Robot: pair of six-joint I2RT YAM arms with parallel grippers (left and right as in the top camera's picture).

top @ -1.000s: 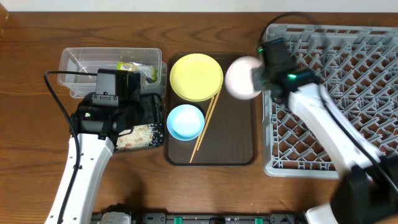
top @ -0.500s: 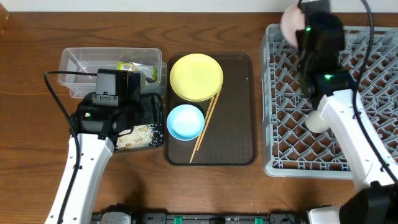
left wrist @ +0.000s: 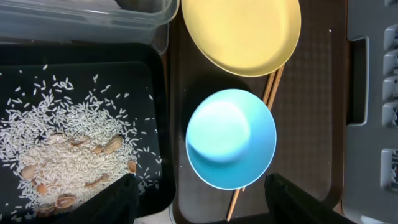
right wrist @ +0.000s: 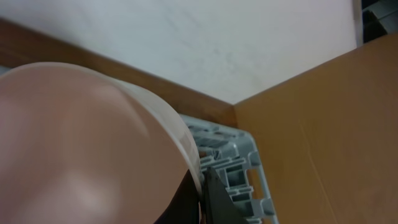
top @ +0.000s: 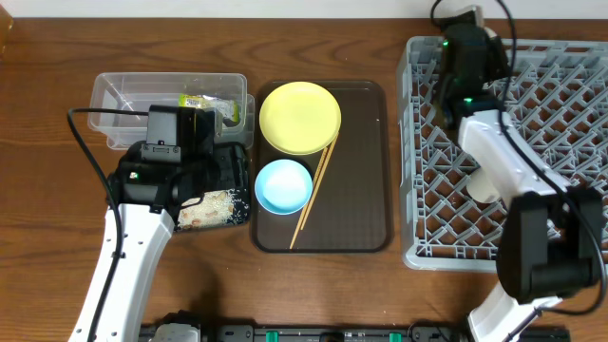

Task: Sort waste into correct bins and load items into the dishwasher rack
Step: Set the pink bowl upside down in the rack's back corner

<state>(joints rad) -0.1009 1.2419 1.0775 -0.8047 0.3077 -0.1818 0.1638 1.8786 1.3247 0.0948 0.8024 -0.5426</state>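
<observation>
My right gripper is shut on the rim of the white bowl, over the far-left corner of the grey dishwasher rack; in the overhead view the arm hides the bowl. A small pale cup lies in the rack. My left gripper is open and empty, high over the black bin's right edge. The bin holds rice scraps. The light blue bowl, yellow plate and chopsticks sit on the brown tray. The yellow-green wrapper lies in the clear tub.
A brown panel stands beyond the rack's right end, and a pale wall rises behind the table. The left arm's cable loops over the table to the left of the bins.
My right gripper has carried the white bowl from beside the brown tray's far right corner to over the rack's far-left corner. The left arm has not moved.
</observation>
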